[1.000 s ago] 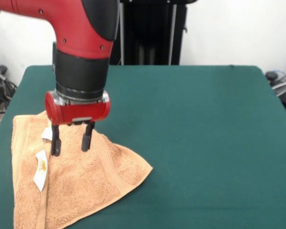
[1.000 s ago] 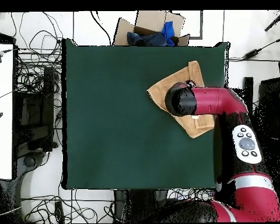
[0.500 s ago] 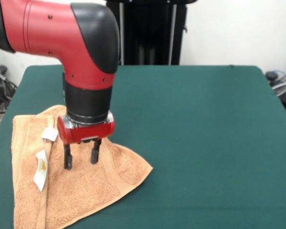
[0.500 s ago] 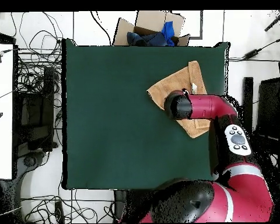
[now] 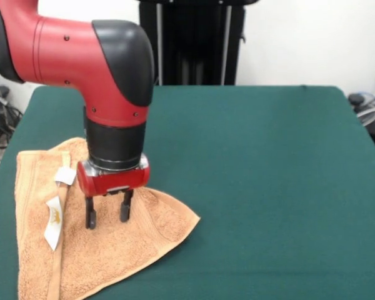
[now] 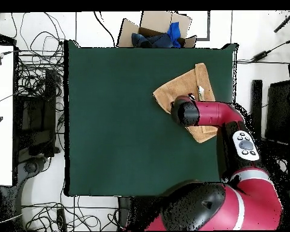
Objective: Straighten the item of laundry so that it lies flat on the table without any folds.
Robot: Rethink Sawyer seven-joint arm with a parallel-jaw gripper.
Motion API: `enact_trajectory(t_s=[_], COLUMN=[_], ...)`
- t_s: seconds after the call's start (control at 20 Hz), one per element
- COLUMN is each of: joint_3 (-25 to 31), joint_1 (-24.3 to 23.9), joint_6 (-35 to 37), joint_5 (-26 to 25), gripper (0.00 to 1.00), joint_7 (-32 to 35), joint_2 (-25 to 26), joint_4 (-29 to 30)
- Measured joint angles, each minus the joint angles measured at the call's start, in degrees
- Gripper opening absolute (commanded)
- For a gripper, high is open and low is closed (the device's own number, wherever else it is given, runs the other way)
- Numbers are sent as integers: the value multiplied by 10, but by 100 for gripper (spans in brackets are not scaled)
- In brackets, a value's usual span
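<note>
The tan towel [image 5: 112,247] lies folded over itself on the green table [image 5: 269,187] at the front view's lower left, one corner pointing right. A white tag [image 5: 52,222] and a smaller one [image 5: 65,177] show on its left band. My gripper [image 5: 106,215] hangs straight down with its fingers open, tips touching or just above the towel's middle. In the overhead view the towel [image 6: 183,86] lies near the table's [image 6: 123,121] upper right edge, with my arm's wrist [image 6: 185,112] covering its lower part and hiding the gripper.
A cardboard box with blue cloth [image 6: 154,31] stands past the table's top edge in the overhead view. Cables and a white desk [image 6: 1,115] lie to the left. The robot's black pedestal [image 5: 194,40] stands behind the table.
My gripper has come down and a little away from the front camera, to the towel's middle. The fingers stay open. The towel has not moved.
</note>
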Motion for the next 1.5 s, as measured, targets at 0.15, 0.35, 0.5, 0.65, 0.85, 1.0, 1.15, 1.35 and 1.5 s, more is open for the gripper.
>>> enact_trajectory(t_s=[0.15, 0.35, 0.5, 0.65, 0.85, 1.0, 1.15, 1.35, 1.5], joint_3=[0, 0, 0, 0, 0, 0, 0, 0, 0], joint_1=[-9, -26, -41, -46, -46, -45, -44, -41, -39], joint_6=[0, 0, 0, 4, 9, 9, 9, 9, 9], joint_5=[2, 7, 18, 25, 30, 32, 32, 32, 32], gripper=[100, 100, 100, 100, 100, 100, 100, 100, 100], joint_7=[0, 0, 0, 0, 0, 0, 0, 0, 0], joint_2=[-5, -27, -54, -69, -89, -98, -98, -95, -89], joint_4=[4, 21, 38, 42, 43, 42, 43, 42, 43])
